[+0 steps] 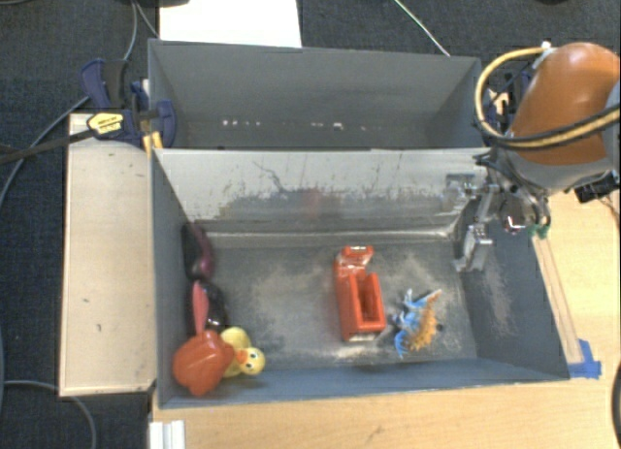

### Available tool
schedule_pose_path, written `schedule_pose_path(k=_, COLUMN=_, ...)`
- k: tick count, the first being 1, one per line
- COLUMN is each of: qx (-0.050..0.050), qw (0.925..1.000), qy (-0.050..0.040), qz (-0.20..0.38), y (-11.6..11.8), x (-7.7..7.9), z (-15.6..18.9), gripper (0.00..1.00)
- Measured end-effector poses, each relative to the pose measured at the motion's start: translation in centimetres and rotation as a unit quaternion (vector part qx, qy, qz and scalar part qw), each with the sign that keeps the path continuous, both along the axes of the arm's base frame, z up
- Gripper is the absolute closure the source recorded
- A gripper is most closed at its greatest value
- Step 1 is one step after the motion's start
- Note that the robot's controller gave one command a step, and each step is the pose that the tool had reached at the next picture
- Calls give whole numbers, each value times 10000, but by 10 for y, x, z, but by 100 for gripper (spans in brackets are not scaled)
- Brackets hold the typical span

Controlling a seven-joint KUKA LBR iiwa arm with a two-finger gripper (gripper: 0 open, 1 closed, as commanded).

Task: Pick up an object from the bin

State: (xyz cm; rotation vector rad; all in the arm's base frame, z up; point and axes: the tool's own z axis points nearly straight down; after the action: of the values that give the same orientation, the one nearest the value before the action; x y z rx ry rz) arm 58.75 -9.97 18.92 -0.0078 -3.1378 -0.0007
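Observation:
My gripper (473, 248) hangs above the bin's right wall, near the back right of the floor, with nothing between its fingers that I can see. An orange tape dispenser (358, 297) lies at the middle of the bin floor, well to the left of and below the gripper. A small blue and orange toy figure (417, 323) lies just right of the dispenser, nearer the front, below the gripper.
At the front left corner lie a red ball-like toy (200, 363) and a yellow rubber duck (243, 351). A dark pink-handled tool (201, 277) lies along the left wall. The arm's orange cover and cables sit over the right rim.

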Motion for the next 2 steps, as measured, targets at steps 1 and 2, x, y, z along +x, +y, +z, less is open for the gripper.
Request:
schedule_pose_path(k=1, qx=-6, qw=10000, qy=-39, qz=22, y=1, x=1, z=5, gripper=0)
schedule_pose_path(k=2, qx=26, qw=9601, qy=22, qz=2796, y=15, x=-59, z=-121, gripper=0)
